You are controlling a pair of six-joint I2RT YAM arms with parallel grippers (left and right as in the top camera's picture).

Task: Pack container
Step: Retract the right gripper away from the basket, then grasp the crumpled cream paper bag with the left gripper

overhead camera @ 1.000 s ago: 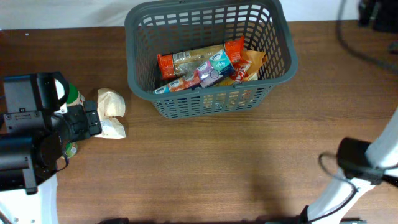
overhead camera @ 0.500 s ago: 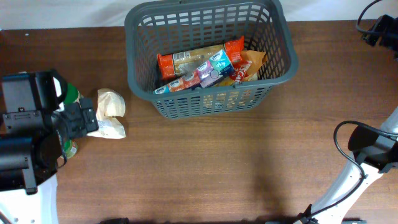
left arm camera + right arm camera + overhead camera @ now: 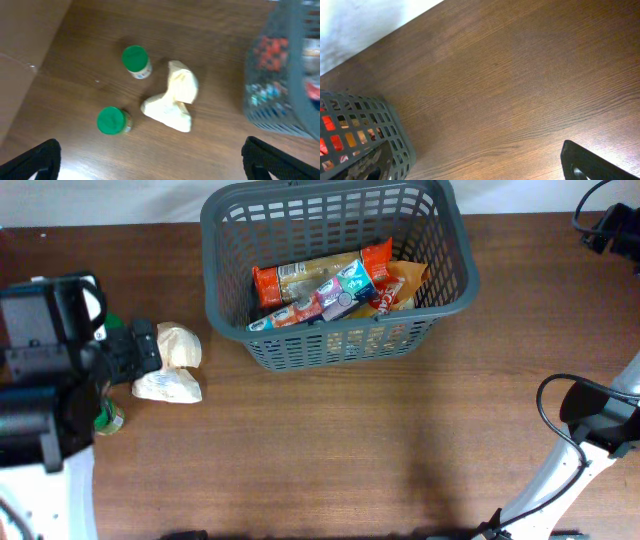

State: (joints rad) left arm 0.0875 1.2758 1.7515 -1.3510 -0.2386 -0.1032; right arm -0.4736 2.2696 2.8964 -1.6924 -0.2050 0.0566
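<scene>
The dark grey slotted container (image 3: 335, 345) stands at the table's far middle and holds several colourful snack packets (image 3: 330, 285). One cream pouch lies to its left. My left gripper (image 3: 146, 352) hovers over the pouch's left side, open and empty. In the left wrist view the pouch lies ahead of the wide-open jaws (image 3: 157, 165), with the container (image 3: 295, 75) at the right. My right gripper (image 3: 606, 225) is at the far right edge. Its jaws (image 3: 482, 170) are open and empty, with the container's corner (image 3: 365, 125) at the lower left.
Two green-lidded bottles (image 3: 135, 59) (image 3: 111, 121) stand left of the pouch. One shows under the left arm in the overhead view (image 3: 106, 418). The table's far edge and a white wall (image 3: 360, 25) lie beyond the container. A black cable (image 3: 560, 240) runs at the far right.
My left arm has shifted a little toward the far side, with its gripper still over the pouch. My right arm came down at the far right edge, then held still.
</scene>
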